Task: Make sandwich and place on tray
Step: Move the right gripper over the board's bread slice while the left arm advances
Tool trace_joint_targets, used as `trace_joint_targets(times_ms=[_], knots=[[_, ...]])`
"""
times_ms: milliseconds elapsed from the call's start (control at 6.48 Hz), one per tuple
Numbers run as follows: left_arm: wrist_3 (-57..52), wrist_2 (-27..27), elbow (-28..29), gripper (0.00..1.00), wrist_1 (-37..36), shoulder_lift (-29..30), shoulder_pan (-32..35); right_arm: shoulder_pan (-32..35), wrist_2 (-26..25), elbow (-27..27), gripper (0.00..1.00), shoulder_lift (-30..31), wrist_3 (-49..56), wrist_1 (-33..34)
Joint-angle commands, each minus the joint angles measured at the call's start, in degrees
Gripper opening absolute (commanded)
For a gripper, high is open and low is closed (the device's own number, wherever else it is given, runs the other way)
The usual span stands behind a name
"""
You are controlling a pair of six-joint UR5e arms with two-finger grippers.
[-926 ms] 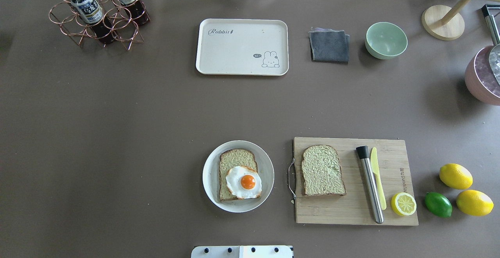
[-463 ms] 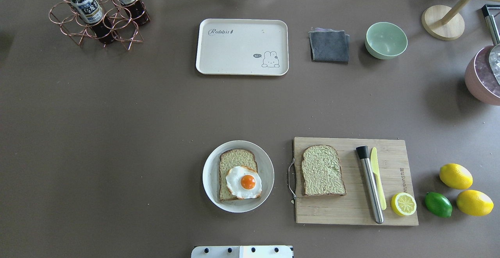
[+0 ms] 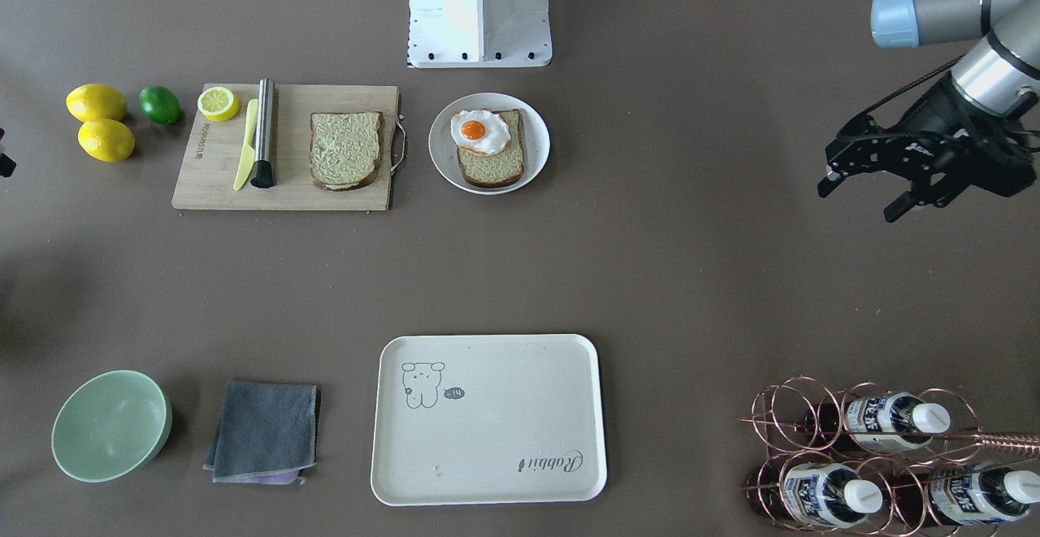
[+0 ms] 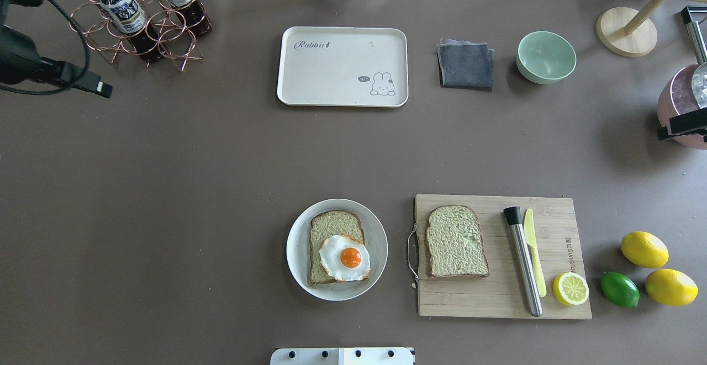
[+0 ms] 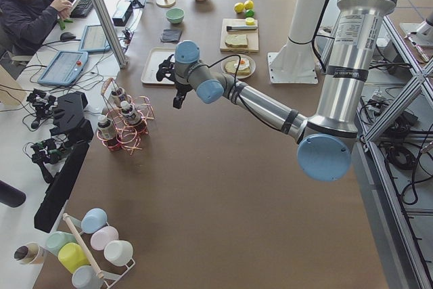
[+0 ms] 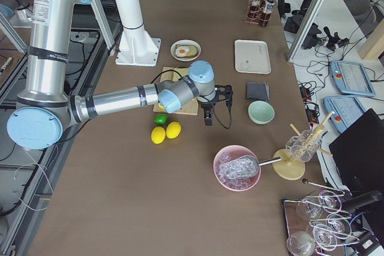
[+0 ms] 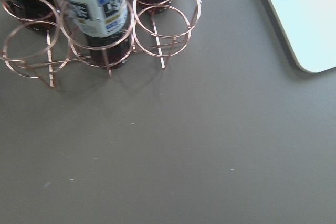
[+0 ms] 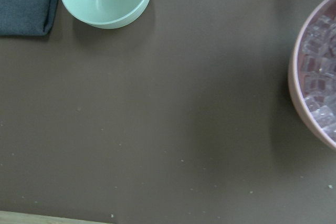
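while left fingers [image 3: 898,205] spread, egg-topped bread [image 3: 496,165] lies well apart

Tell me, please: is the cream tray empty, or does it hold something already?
Empty. The tray bears only its printed drawing and script; nothing lies on it in either table view.

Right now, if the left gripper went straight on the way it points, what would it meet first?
Probably bare table: the left gripper, jaws open, aims down at the surface between the rack and the tray, with nothing in between as far as its wrist view shows.
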State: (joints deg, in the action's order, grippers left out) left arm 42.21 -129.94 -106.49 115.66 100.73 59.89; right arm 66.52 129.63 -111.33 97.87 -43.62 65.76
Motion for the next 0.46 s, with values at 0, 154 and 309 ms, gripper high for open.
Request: trace_joint_targets(times_ms=[0, 154, 309], knots=[[18.0, 8.3, -0.4, 0.98, 3.2, 5.8, -12.2, -12.2, -8.0, -3.3, 1.00, -3.0, -18.0, -1.3], [20.9, 13.9, -0.5, 0.98, 3.1, 7.2, -17.7, -18.5, -12.4, -5.5, 1.00, -3.0, -23.7, -1.3], [23.3, 16.7, -0.3, 0.98, 3.1, 8.9, -21.0, -25.6, -17.4, -8.3, 1.00, -3.1, -31.7, -1.3]])
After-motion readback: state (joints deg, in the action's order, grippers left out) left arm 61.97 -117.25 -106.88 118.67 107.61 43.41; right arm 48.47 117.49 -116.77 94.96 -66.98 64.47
